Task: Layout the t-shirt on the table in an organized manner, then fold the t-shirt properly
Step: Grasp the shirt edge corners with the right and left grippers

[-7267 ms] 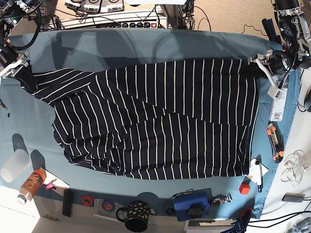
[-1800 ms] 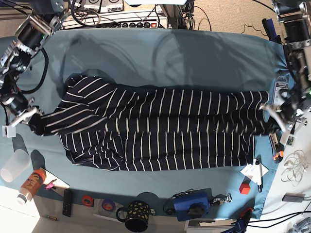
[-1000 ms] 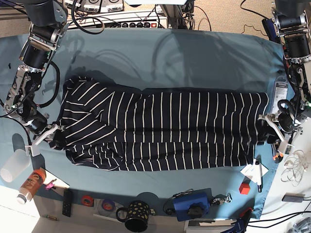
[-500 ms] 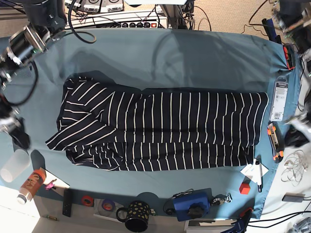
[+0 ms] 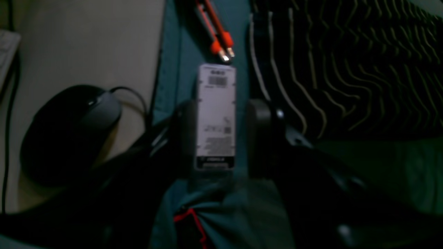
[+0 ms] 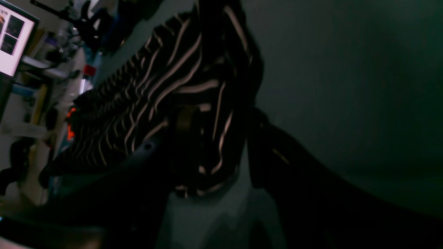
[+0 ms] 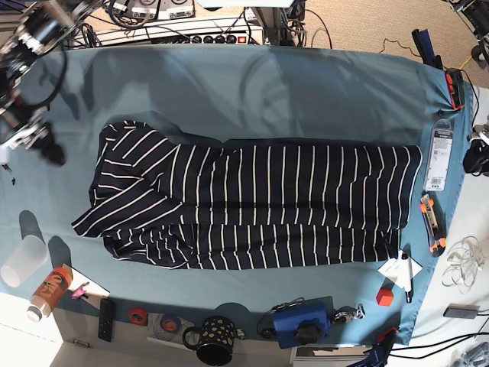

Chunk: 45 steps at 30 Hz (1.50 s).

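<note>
Striped dark fabric now lies free of both arms: the t-shirt (image 7: 252,202) rests across the middle of the table (image 7: 306,84) as a long band folded lengthwise, one sleeve poking out at the base view's left end. Earlier you had both grippers pinching its two ends; since then they have let go and pulled back to the table edges. Your right gripper (image 7: 34,141) hangs over bare cloth just off the sleeve end, blurred in the base view, and its wrist camera shows the two fingers standing apart with nothing clamped, the shirt visible through the gap beyond them. Your left gripper (image 5: 218,138) sits past the hem end, off the table's side, jaws likewise spread; between them you see only the white labelled package (image 5: 217,116) lying below on the cloth, next to the orange-handled cutter (image 5: 216,31). That release reads as the lengthwise fold being finished. What seems left is tucking the stray sleeve in and folding the band crosswise. Watch the lower layer, which sticks out unevenly along the near edge.
</note>
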Each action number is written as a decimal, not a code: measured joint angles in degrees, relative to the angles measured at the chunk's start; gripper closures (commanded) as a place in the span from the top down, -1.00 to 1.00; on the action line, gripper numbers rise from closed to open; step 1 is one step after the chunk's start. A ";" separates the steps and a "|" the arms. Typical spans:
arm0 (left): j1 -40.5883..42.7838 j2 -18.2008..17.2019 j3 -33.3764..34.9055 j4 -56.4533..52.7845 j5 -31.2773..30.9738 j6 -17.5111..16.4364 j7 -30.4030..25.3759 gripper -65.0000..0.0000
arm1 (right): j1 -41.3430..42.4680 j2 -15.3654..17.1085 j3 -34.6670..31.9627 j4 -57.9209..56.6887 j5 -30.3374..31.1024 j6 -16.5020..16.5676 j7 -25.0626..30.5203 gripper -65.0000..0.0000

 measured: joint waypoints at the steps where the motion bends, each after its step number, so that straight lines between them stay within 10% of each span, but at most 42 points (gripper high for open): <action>1: 0.02 0.04 0.00 0.00 -0.04 -0.42 0.00 -0.22 | -0.61 -0.96 -0.59 -0.07 0.00 0.00 -0.02 -0.30; 11: -0.02 0.04 0.00 0.00 0.02 -0.44 0.00 -0.22 | -2.05 -7.56 -6.67 -0.09 -3.19 0.02 0.02 -0.30; 18: -0.02 0.04 0.00 0.00 -0.15 -0.46 0.00 -0.22 | -1.60 -10.58 -12.26 0.22 -13.86 0.33 10.10 -0.31; 22: 0.00 0.02 0.00 0.00 -0.17 -0.44 0.00 -0.22 | -1.66 -10.56 -16.11 0.24 -14.01 0.20 12.87 -0.34; 26: -0.07 0.04 0.02 0.00 -4.83 -1.01 1.62 -0.22 | -0.98 -10.58 -19.28 0.24 -15.91 0.20 11.93 -1.00; 34: 0.68 7.37 0.07 0.00 -6.23 -5.25 4.04 -0.05 | -0.85 -10.86 -17.31 0.26 -17.07 0.35 12.00 -1.00; 45: 2.40 10.69 12.28 -0.04 4.33 -4.26 -8.87 -0.02 | -0.87 -9.40 -15.65 0.26 -17.88 0.44 10.91 -1.00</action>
